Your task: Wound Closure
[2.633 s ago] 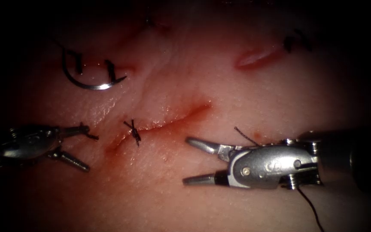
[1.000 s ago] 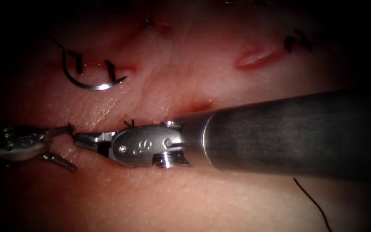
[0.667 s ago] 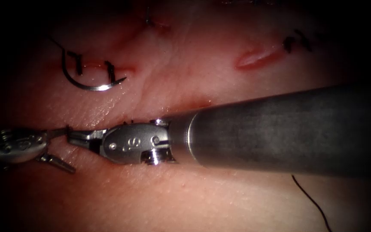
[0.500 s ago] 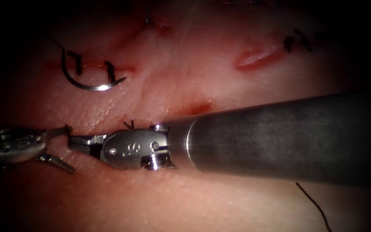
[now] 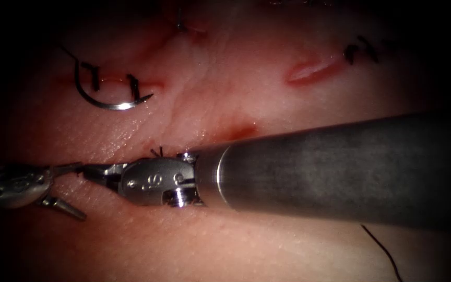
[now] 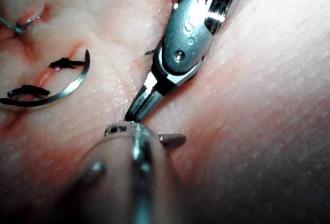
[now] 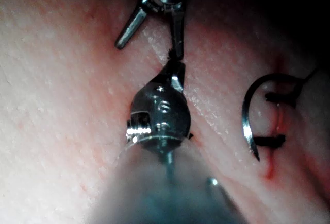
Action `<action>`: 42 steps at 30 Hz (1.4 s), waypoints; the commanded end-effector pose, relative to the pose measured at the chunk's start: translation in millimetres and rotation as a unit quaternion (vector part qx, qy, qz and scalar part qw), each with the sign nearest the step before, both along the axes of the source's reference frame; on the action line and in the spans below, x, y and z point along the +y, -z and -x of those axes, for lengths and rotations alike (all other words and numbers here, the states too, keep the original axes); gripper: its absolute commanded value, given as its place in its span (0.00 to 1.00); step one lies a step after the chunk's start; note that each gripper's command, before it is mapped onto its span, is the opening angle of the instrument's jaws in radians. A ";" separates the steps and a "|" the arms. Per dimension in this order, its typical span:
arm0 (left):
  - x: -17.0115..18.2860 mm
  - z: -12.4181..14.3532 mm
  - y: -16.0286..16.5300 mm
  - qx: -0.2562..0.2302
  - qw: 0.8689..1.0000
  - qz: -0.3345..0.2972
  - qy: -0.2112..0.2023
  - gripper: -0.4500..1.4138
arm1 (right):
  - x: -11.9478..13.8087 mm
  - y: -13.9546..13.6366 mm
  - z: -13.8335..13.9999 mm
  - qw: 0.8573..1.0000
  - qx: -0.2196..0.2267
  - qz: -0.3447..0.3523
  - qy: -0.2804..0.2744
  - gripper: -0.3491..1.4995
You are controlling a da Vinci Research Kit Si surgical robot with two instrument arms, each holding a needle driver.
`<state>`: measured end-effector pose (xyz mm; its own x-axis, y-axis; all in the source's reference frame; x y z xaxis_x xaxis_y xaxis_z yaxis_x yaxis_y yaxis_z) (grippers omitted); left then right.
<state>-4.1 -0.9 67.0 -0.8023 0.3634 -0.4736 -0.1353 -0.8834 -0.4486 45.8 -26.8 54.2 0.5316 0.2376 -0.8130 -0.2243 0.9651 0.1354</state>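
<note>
My right tool (image 5: 87, 171) reaches across the cut (image 5: 236, 130) to its left side, with its jaws shut. Their tips meet the upper jaw of my left tool (image 5: 83, 191), which stands open and grips nothing. A short dark cut end of thread (image 7: 169, 54) sits pinched at my right tool's tips (image 7: 174, 65), against the left tool's jaw (image 7: 149, 49). The curved needle (image 5: 110, 102) lies loose on the tissue at the upper left, held by neither tool; it also shows in the wrist views (image 6: 67, 87) (image 7: 247, 116). A knot (image 5: 157, 152) sits on the cut beside the right tool's wrist.
Two dark stitches (image 5: 131, 86) cross a smaller cut inside the needle's curve. Another small cut (image 5: 311, 70) with a stitch lies at the upper right. A thread strand (image 5: 382, 250) trails at the lower right. The right shaft (image 5: 340, 172) covers the cut's middle.
The right tool came from the lower right across the cut with open jaws and shut them at the left tool's upper jaw. Both tools then slid slightly left. The needle stayed put.
</note>
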 end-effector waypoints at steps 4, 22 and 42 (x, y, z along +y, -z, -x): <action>0.5 0.5 -0.5 -0.003 1.000 0.000 0.002 0.72 | 0.4 -0.8 -2.5 1.000 -0.021 -0.019 0.009 0.00; 2.3 -2.4 11.6 -0.020 0.994 0.088 0.062 0.75 | -4.5 -0.1 2.7 0.989 -0.049 -0.134 0.043 0.00; 6.2 3.0 7.1 -0.056 0.986 0.124 0.099 0.71 | -2.4 8.6 18.0 0.989 0.043 -0.145 0.004 0.89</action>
<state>-7.6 6.2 60.5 -0.6628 0.3775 -0.6467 -0.2883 -0.9257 -0.2449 26.8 -29.2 44.6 0.4553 0.4597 -0.7624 -0.1972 0.8872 0.4172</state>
